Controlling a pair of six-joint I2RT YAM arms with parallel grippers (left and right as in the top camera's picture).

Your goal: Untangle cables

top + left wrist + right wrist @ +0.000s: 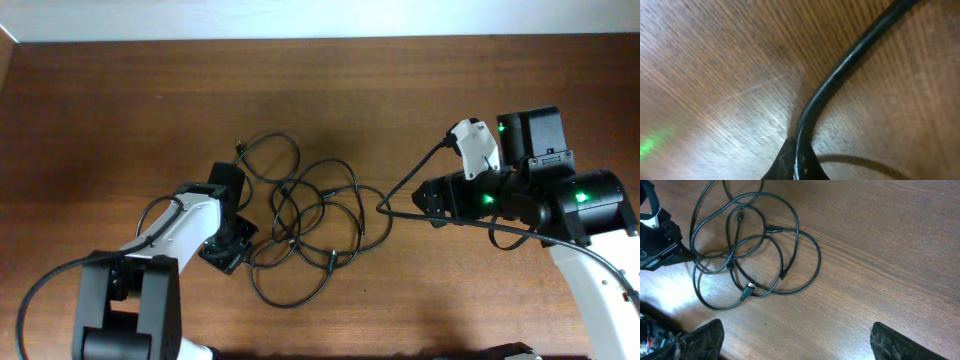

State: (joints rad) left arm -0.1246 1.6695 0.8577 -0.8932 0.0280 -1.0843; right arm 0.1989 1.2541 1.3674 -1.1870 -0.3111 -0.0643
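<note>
Find the cables (305,215) heaped mid-desk: thin black loops crossing one another, small plugs (746,291) lying among them. See the left hand (228,248) at the heap's left edge, closed down on one strand. Going by the left wrist view, pinches it right at the fingertips (788,162). See the right hand (797,345) off to the right of the heap, spread wide, holding nothing.

Judge light, limp, a little springy — likely to hold their curl and drag neighbours along when pulled. Expect the smooth jackets to slip through a loose pinch. Best to take hold on an outer loop or close behind a plug, away from the crossings. Avoid tugging on a plug itself, probably the weakest point.

Note bare desk (120,90) on every side. Far edge well apart from the heap, near edge closer. Room to draw a strand rightward or toward the far side — mind the right arm's own thicker cable (410,178), just beside the heap's right loop.
</note>
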